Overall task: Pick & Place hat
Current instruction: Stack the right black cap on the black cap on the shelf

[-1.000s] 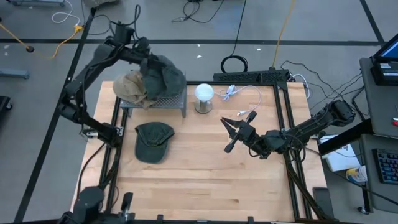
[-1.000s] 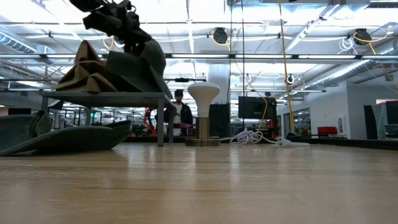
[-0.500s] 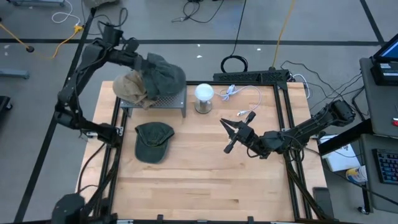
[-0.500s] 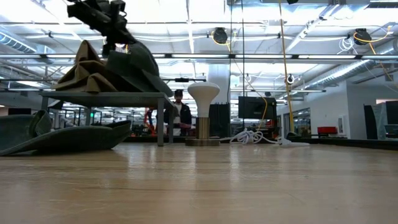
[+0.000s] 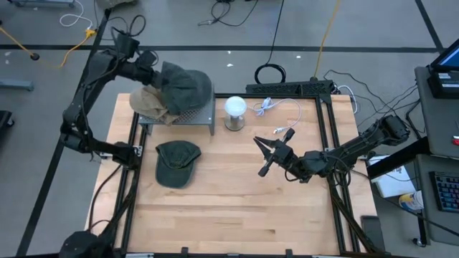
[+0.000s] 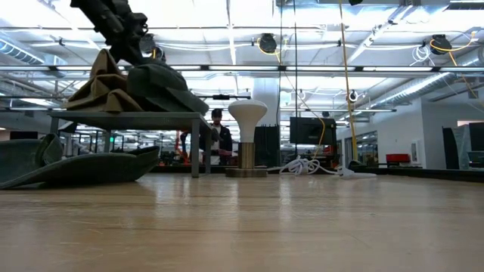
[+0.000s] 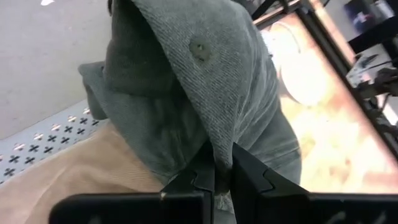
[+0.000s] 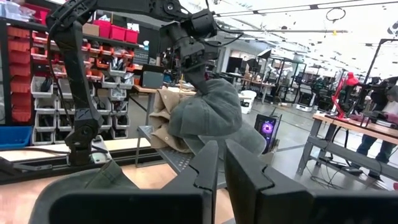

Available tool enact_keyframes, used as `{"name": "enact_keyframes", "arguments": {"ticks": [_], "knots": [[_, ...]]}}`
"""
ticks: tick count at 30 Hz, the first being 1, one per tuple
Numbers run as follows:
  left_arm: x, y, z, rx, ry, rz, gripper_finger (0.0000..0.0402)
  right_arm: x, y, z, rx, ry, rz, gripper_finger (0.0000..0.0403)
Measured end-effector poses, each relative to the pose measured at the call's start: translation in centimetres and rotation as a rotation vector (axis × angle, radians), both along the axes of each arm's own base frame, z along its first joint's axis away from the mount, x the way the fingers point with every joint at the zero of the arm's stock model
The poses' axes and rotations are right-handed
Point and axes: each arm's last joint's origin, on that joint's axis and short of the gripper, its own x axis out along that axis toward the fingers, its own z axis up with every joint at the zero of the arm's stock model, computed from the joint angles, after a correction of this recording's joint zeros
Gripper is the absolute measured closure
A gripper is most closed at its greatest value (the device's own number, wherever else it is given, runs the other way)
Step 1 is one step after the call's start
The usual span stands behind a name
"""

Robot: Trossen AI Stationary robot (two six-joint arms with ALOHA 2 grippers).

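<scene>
Clearly soft, light cloth: high view, upper left of frame, grey-green hat (image 5: pixel 185 87) draped over perforated metal rack (image 5: pixel 193 117), touching tan hat (image 5: pixel 148 102) beside it. Left gripper (image 5: pixel 152 72) pinched shut on grey-green hat's edge, at the rack's far-left side. Third hat, dark green cap (image 5: pixel 176 162), flat on counter (image 5: pixel 237 201) below rack. Right gripper (image 5: pixel 264 152) mid-frame, shut, holding nothing, waiting.

Low view, upper left: same hat (image 6: pixel 162 85) slumped, folds sagging over rack edge; prob. floppy, no stiffness except maybe brim.

Left wrist view: twill weave, crown button (image 7: pixel 199 48) visible; fingers (image 7: pixel 245 168) nipping a fold of fabric. Likely best hold: brim or thick seam, since a thin fold could slip.

Right wrist view: hat (image 8: pixel 211 115) centre frame, bunched, resting on rack, edge still in left gripper (image 8: pixel 194 57).
</scene>
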Motion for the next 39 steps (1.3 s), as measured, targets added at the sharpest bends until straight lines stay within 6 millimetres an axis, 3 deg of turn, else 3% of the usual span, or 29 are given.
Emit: {"name": "enact_keyframes", "arguments": {"ticks": [18, 31, 39], "knots": [[0.7, -0.4, -0.2, -0.068, 0.019, 0.062, 0.0355, 0.6, -1.0, 0.1, 0.036, -0.057, 0.112, 0.0385], [0.1, -0.4, 0.0, -0.065, 0.058, 0.162, 0.0263, 0.7, -1.0, -0.3, 0.023, -0.016, 0.112, 0.0385], [-1.3, -1.4, 1.7, 0.060, 0.040, 0.263, 0.0241, 0.7, -1.0, -0.3, 0.022, -0.014, 0.112, 0.0385]]}}
